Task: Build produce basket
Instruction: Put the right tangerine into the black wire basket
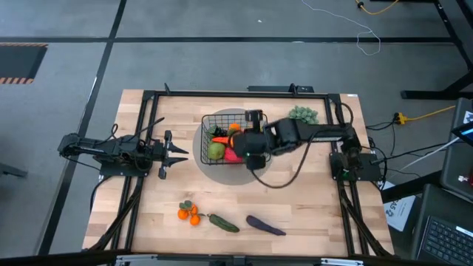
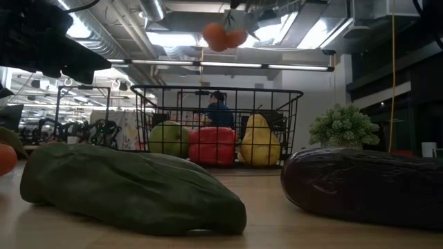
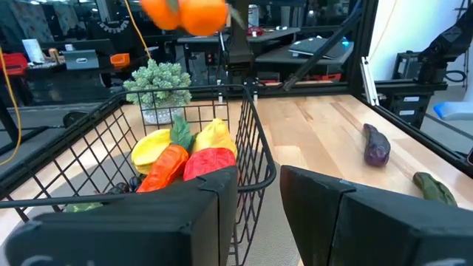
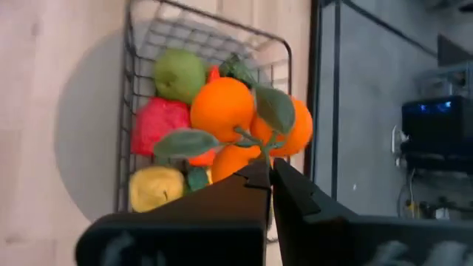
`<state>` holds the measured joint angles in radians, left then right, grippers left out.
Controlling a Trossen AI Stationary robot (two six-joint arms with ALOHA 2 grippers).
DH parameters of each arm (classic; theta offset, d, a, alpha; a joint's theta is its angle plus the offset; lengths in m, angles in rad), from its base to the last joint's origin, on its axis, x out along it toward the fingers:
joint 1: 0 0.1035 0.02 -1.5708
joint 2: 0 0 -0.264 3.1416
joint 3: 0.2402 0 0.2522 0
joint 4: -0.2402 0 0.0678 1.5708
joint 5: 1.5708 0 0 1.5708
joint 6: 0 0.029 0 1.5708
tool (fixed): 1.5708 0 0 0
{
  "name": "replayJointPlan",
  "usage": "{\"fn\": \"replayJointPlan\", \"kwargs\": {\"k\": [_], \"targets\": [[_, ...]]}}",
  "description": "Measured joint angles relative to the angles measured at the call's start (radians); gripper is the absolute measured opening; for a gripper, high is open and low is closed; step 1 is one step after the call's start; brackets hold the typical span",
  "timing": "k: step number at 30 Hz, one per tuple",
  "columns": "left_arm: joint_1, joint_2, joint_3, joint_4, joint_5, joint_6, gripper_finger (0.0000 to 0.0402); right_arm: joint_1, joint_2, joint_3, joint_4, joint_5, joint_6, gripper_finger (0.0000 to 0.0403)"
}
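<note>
Wooden tabletop (image 1: 310, 199): right pincer (image 4: 267, 176) clamps tangerines (image 4: 244, 122) above basket (image 1: 209, 120), hiding its contents; left pincer (image 1: 164, 154) spread.

arms: dark, jointed | cables: black | right gripper (image 4: 267, 176): black fingers

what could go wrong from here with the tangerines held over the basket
The right gripper pinches the tangerines only by their thin stem and leaves, so the bunch might slip or swing before release. The basket already holds the green apple, red pepper and lemon, so the bunch may land on top and roll toward the rim. The left gripper waits close by the basket wall.
</note>
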<state>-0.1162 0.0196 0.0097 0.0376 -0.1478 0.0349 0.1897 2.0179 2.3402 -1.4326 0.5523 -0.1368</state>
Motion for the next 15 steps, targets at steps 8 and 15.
{"fn": "replayJointPlan", "kwargs": {"k": [8, 15], "targets": [[0.0, 0.0, 0.0, 0.0, 0.0, 0.0, 0.0094, -0.123, -0.002, -0.004, -0.007, -0.094, 0.01, 0.0], [0.0, 0.0, 0.0, 0.0, 0.0, 0.0, 0.0094, -0.193, -0.002, -0.006, -0.01, -0.106, 0.091, 0.0]]}}
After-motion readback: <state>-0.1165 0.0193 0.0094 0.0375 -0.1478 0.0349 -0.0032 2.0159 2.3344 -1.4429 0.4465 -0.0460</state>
